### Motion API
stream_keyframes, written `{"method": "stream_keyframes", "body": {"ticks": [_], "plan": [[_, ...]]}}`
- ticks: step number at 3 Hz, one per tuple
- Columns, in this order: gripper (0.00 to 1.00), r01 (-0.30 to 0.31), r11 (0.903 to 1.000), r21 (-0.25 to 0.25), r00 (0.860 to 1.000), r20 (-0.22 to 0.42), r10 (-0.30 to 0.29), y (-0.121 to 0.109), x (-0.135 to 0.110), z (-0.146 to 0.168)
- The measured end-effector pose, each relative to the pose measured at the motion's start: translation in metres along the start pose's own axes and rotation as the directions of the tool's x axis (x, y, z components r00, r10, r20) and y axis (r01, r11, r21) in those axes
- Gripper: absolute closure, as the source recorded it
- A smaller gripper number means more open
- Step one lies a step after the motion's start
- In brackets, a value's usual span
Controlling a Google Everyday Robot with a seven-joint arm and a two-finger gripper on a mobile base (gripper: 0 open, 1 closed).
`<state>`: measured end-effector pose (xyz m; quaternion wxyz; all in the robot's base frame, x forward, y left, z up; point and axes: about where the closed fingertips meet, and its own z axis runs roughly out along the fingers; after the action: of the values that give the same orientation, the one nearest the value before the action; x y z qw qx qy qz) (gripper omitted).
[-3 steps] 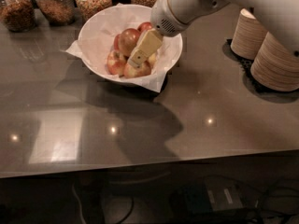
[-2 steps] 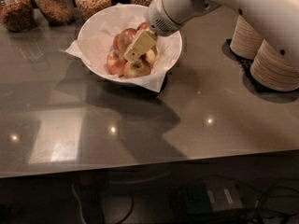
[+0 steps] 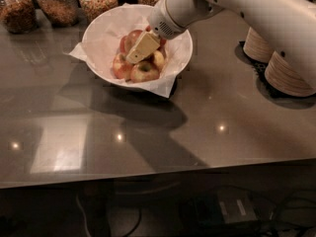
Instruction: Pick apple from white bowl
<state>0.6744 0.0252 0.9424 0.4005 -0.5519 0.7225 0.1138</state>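
Note:
The white bowl (image 3: 101, 36), wide and lined with crumpled white paper, stands at the back of the dark counter. It holds several apples. The apple (image 3: 144, 71), dull red-brown with a yellow-green patch and a dark stem dimple, lies at the front of the pile. A deep red apple (image 3: 129, 39) lies behind it and smaller yellow-and-red ones (image 3: 120, 66) beside it. My gripper (image 3: 134, 57) reaches in from the upper right. Its cream tip points down-left over the middle of the pile, just above and behind the apple. It hides part of the pile.
Several glass jars (image 3: 59, 3) of snacks line the back edge behind the bowl. Stacks of tan paper bowls (image 3: 289, 73) stand on a black mat at the right. My white arm (image 3: 247, 9) spans the upper right above the counter.
The gripper has shifted slightly left and toward the back over the apples, staying low inside the bowl. The bowl and apples have not moved.

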Motion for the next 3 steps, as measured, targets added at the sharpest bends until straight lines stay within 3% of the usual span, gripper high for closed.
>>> {"method": "stream_keyframes", "body": {"ticks": [1, 3], "plan": [[0.24, -0.001, 1.0, -0.002, 1.0, 0.0, 0.001, 0.0002, 0.0, 0.0017], [0.25, -0.009, 0.9999, -0.014, 1.0, -0.002, 0.009, 0.0029, 0.0015, 0.0077]]}}
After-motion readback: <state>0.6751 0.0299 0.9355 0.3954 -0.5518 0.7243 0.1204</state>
